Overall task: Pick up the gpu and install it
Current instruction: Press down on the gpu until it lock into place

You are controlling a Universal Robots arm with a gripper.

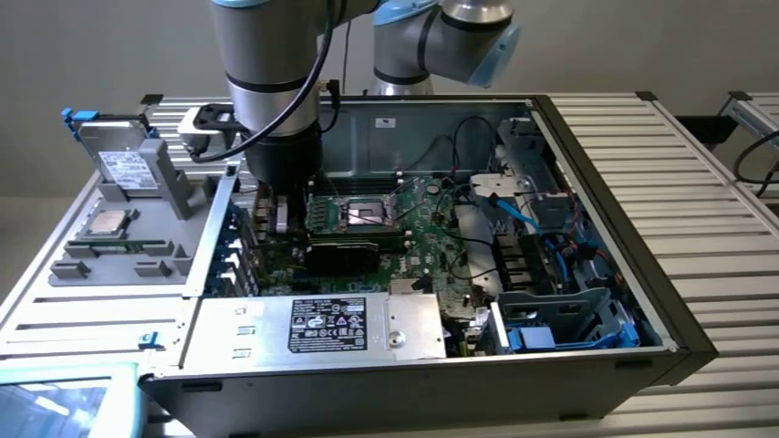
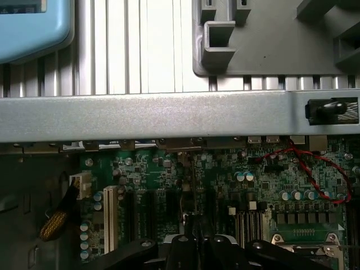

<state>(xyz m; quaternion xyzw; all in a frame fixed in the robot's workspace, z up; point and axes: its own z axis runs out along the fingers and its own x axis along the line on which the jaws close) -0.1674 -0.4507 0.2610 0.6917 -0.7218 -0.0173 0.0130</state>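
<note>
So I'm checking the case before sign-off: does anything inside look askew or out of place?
Nothing stands out. The gpu sits level on the motherboard, with the hand beside it near the case wall; the cables look loosely routed but not snagged.

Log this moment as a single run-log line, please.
gripper: shut, low inside case | gpu: beside gripper, at motherboard | hold: unclear
</note>
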